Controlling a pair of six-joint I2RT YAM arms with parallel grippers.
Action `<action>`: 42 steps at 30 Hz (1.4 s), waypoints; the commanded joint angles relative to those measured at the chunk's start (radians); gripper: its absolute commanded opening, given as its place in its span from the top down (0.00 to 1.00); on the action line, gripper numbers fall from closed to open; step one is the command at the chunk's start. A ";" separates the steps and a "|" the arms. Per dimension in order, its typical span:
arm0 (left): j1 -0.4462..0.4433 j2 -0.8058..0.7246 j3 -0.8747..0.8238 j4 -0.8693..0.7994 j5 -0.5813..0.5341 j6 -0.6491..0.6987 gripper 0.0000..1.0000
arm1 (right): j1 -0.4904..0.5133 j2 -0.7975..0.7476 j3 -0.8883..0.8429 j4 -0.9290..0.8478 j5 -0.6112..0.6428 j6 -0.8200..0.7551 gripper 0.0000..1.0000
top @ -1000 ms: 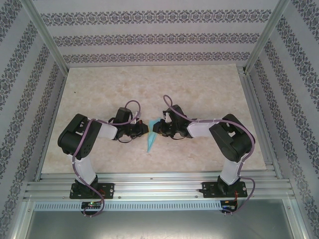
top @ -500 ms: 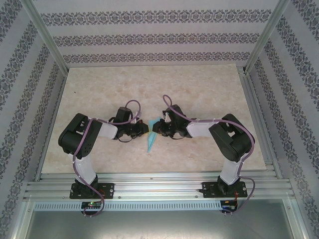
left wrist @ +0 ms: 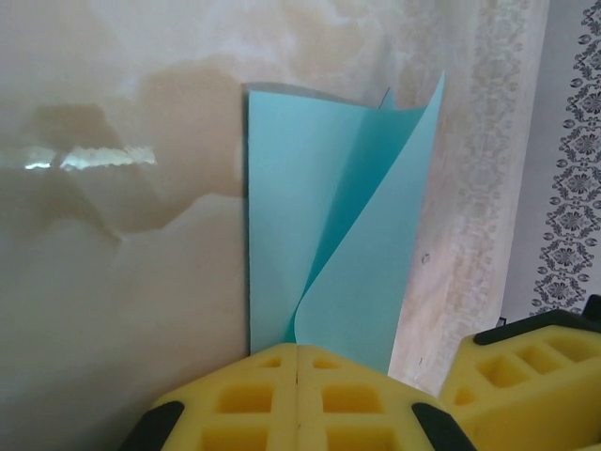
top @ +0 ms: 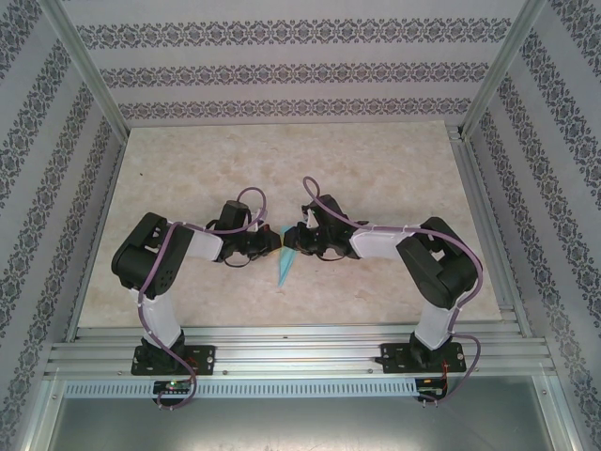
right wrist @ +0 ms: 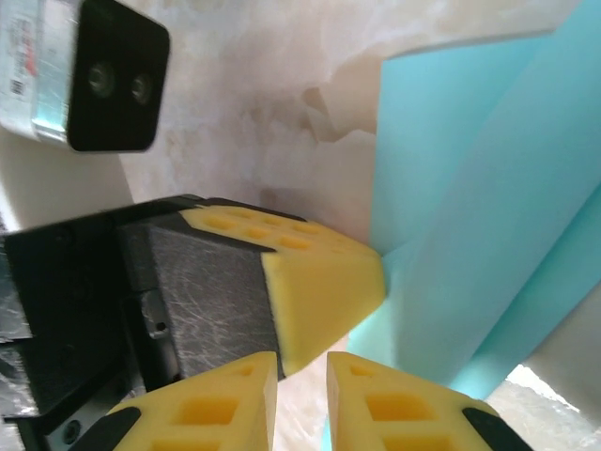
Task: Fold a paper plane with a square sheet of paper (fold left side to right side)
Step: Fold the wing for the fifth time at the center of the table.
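Since a sec ago the right gripper has slid leftward. It now sits nose to nose w/ the left gripper, near-touching, over the mid-line of the table and closer to its front edge than its back. A sec ago the top view had a bit of blue standing up btwn the two. That bit is now mostly covered by the fingers, w/ the slim tail poking out toward the front edge. My read: both arms are closing on the same end of the sheet, prob to pass over or pin the flap for the left-to-right fold, which isn't pressed flat yet.

Left gripper is clenched. The left pads meet at a seam w/ no gap, and the square sheet of paper comes out right at that seam, so it looks pinched there. On the right gripper, the right pads stand a slim slot apart. There's a sliver of blue at the slot's lower end, but I can't tell if it's gripping or just alongside.

Paper: plain light blue, already narrowed to a long shape, and in the top view the tail tapers to a point. One layer lies flat on the table w/ a straight long edge. A 2nd layer lifts off it at the pinch point and curls up and over to the right, loose, no crease at the bend. Thin stuff, so it'll prob spring back unless held down and creased.
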 commanded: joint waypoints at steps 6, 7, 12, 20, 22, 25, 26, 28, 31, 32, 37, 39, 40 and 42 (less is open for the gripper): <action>0.008 0.029 0.024 0.021 -0.043 0.008 1.00 | 0.006 0.036 0.016 0.044 -0.010 0.000 0.79; 0.008 0.031 0.025 0.022 -0.043 0.009 1.00 | 0.007 0.041 0.018 0.043 -0.013 0.002 0.79; 0.007 0.035 0.017 0.027 -0.034 0.011 1.00 | 0.006 0.047 0.010 0.039 -0.010 0.006 0.79; -0.004 0.043 0.017 0.045 0.006 0.033 1.00 | 0.004 0.006 -0.006 0.053 0.000 0.003 0.78; -0.009 0.045 0.016 0.049 0.012 0.037 1.00 | 0.003 -0.008 -0.007 0.047 0.008 0.000 0.78; -0.014 0.041 0.016 0.058 0.025 0.042 1.00 | -0.001 -0.029 -0.019 0.041 0.024 -0.007 0.78; -0.016 0.039 0.016 0.059 0.028 0.046 1.00 | -0.004 -0.038 -0.026 0.043 0.029 -0.007 0.78; -0.021 0.033 0.015 0.063 0.037 0.055 1.00 | -0.011 -0.048 -0.036 0.046 0.031 -0.008 0.78; -0.027 0.023 0.022 0.044 0.034 0.069 1.00 | -0.013 -0.051 -0.036 0.039 0.028 -0.011 0.78; -0.028 0.023 0.024 0.029 0.026 0.074 1.00 | -0.011 -0.045 -0.034 0.037 0.023 -0.010 0.78; -0.028 0.031 0.025 0.024 0.003 0.064 1.00 | -0.010 -0.020 -0.031 0.044 0.018 0.002 0.78; -0.029 0.032 0.023 0.027 -0.012 0.051 1.00 | -0.009 -0.018 -0.036 0.046 0.023 0.006 0.78; -0.028 0.033 0.023 0.029 -0.017 0.046 1.00 | -0.008 -0.018 -0.038 0.048 0.024 0.007 0.78; -0.027 0.032 0.023 0.035 -0.026 0.037 1.00 | -0.010 -0.021 -0.043 0.050 0.026 0.007 0.78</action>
